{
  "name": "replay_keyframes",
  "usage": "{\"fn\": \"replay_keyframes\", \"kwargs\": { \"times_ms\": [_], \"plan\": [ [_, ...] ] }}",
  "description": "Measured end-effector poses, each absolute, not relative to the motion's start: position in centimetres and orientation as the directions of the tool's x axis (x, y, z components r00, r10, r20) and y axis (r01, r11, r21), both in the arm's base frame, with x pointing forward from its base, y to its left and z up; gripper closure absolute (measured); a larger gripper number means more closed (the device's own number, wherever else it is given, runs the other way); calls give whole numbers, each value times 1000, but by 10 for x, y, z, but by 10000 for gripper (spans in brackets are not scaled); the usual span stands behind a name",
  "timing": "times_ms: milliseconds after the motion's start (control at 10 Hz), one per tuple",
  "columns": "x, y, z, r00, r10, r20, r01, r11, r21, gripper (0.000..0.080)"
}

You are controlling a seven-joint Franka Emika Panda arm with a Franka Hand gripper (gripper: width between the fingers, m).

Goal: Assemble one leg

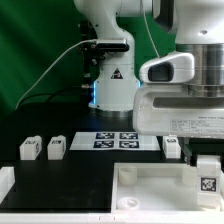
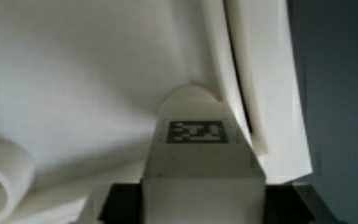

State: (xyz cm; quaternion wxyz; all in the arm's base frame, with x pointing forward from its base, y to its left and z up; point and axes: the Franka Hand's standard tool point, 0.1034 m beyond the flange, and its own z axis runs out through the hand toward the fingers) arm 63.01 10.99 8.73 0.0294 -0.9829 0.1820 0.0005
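Hidden and clipped around the gripper

In the exterior view the gripper runs off the frame edge, its body covering part of a second leg beside it; the panel beneath is cut off. In the wrist view the surface beyond the held leg is a blur, and the fingers barely show, so the grip only seems closed.

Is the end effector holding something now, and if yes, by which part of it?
Yes, it seems: the end effector holds one leg by its upper end, with the tagged face free below the fingers.
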Motion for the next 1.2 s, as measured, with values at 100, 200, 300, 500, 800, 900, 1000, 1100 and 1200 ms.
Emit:
{"fn": "replay_keyframes", "kwargs": {
  "times_ms": [100,200,300,500,800,900,1000,1100,1200],
  "plan": [
    [630,114,87,852,-524,-18,-524,-850,-62,508],
    [629,119,86,716,-698,-29,-698,-713,-70,508],
    [629,120,86,640,-767,-30,-767,-638,-67,508],
    [629,121,86,513,-858,-43,-858,-510,-64,508],
    [631,118,85,112,-990,-90,-992,-106,-66,508],
    [631,120,85,-82,-990,-116,-993,91,-72,508],
    [630,121,85,-137,-982,-127,-986,147,-80,508],
    [630,121,85,-103,-987,-124,-990,114,-83,508],
    [630,122,84,-73,-990,-122,-993,84,-86,446]
  ]
}}
